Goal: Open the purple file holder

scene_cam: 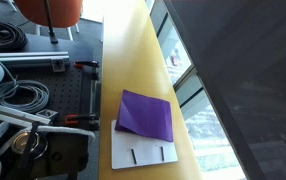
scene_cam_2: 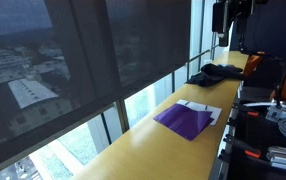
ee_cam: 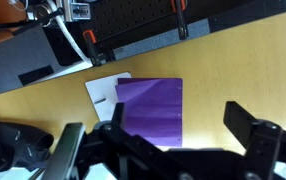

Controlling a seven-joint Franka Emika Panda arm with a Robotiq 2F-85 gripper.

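Yellow desk (scene_cam: 133,40) by window — purple folder (scene_cam: 145,115) lies closed, flat, partly over white board (scene_cam: 133,153). End effector (ee_cam: 161,150) above folder, apart, jaws wide, empty. Task not begun — approach, lifting cover, flipping open all left.

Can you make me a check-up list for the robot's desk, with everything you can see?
Surface: yellow tabletop, long and narrow.
Job's things: purple file holder lies flat, looks closed, partly over a white board.
Clutter: dark bundle at the far end.
Grippers: gripper open, hovering above the holder.
Cables: coiled cables beside the table.
Surroundings: big windows with shades; orange chair.
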